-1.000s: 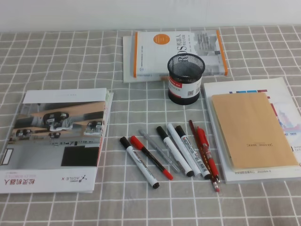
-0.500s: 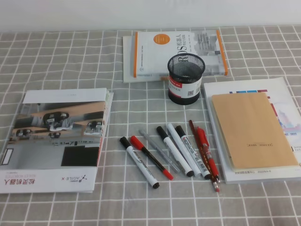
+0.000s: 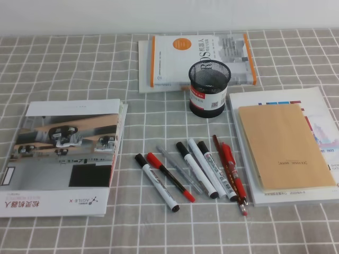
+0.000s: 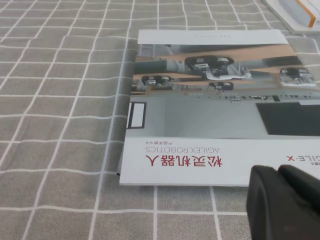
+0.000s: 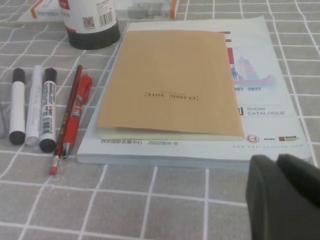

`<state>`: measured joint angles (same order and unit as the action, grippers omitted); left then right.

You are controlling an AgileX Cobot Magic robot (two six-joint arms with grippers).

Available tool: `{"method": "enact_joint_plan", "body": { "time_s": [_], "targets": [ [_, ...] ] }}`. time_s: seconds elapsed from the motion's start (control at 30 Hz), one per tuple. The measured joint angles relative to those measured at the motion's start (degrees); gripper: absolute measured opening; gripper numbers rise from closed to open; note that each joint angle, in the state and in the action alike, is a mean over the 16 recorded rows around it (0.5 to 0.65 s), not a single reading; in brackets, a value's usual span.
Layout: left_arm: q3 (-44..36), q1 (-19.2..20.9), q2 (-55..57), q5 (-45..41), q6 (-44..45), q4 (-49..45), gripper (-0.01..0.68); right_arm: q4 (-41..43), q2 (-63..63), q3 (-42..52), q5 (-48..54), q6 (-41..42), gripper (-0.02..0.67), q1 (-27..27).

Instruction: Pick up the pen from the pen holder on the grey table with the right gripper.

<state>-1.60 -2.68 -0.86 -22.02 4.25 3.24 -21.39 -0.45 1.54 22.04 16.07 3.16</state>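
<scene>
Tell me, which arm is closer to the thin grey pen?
Probably right. The right gripper looks at the markers beside the grey pen; the left gripper faces only the brochure, farther away.

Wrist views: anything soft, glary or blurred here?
Left wrist view: the left claw is a soft dark blur; brochure print sharp. Right wrist view: the right claw equally soft; tan notebook crisp. No glare or hard shadows.

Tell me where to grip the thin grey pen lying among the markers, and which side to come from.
Grip the grey pen near its far end, coming straight down with the jaws across its slant. It lies flat on the table, and lower down the red-capped marker and a black-capped marker crowd it, so the far end probably leaves more room.
</scene>
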Motion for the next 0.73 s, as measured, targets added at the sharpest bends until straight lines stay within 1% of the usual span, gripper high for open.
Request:
{"method": "enact_joint_plan", "body": {
  "time_s": [0.73],
  "targets": [
    [0.0, 0.0, 0.0, 0.0, 0.0, 0.0, -0.005, 0.0, 0.0, 0.0, 0.1, 0.0, -0.012, 0.0]
  ]
}}
